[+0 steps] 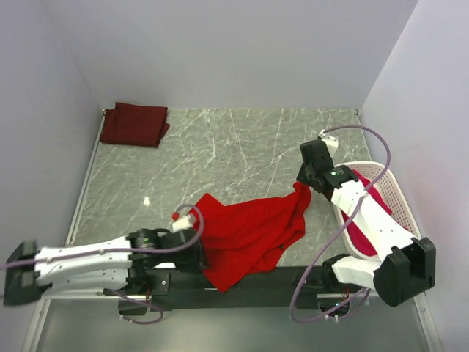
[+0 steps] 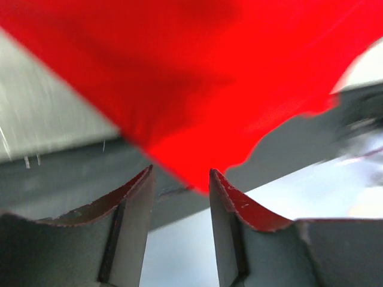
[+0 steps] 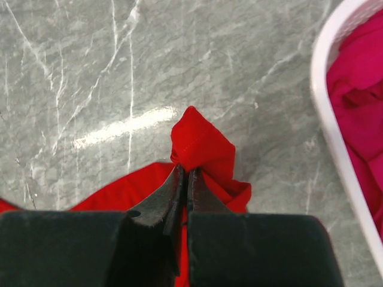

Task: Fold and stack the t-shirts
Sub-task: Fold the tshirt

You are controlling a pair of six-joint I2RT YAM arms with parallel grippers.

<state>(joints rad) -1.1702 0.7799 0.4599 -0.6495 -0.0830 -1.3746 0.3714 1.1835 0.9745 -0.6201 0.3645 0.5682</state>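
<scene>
A bright red t-shirt (image 1: 249,231) lies crumpled across the near middle of the marble table, with its front part hanging over the table's edge. My right gripper (image 3: 187,170) is shut on a bunched corner of it (image 3: 200,143), at the shirt's right end (image 1: 302,192). My left gripper (image 2: 179,174) is open at the shirt's left edge (image 1: 192,229). The red cloth (image 2: 197,89) hangs just beyond its fingertips, and nothing sits between the pads. A dark maroon t-shirt (image 1: 134,123) lies folded at the far left corner. Pinkish-red t-shirts (image 3: 359,101) fill the basket.
The white perforated basket (image 1: 392,183) stands at the table's right edge, partly under my right arm; its rim (image 3: 326,119) is close to the right of the right gripper. White walls close in the table on three sides. A dark rail (image 1: 293,279) runs along the near edge.
</scene>
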